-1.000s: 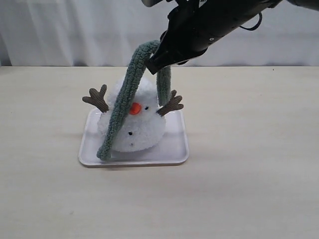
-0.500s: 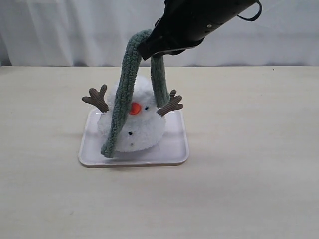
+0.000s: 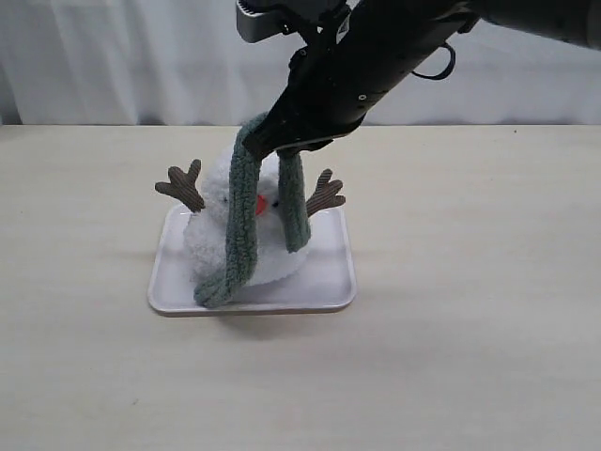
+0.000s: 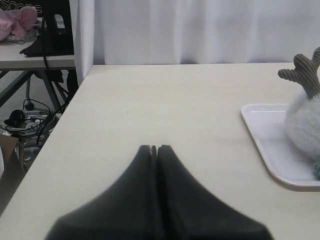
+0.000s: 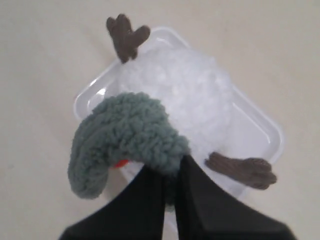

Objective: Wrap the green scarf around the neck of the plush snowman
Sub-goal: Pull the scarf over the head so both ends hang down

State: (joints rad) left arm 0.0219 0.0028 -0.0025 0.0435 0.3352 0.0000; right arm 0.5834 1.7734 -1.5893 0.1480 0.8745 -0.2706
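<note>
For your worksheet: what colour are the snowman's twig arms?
Brown twig arms; clearest in the right wrist view.

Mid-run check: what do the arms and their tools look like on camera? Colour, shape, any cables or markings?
The left tool and right tool are matte black, each with two smooth wedge fingers tapering to narrow tips. The right arm is a bulky black housing with a few small pale dots, a thin black cable loop and a black block on top. No readable markings show.
</note>
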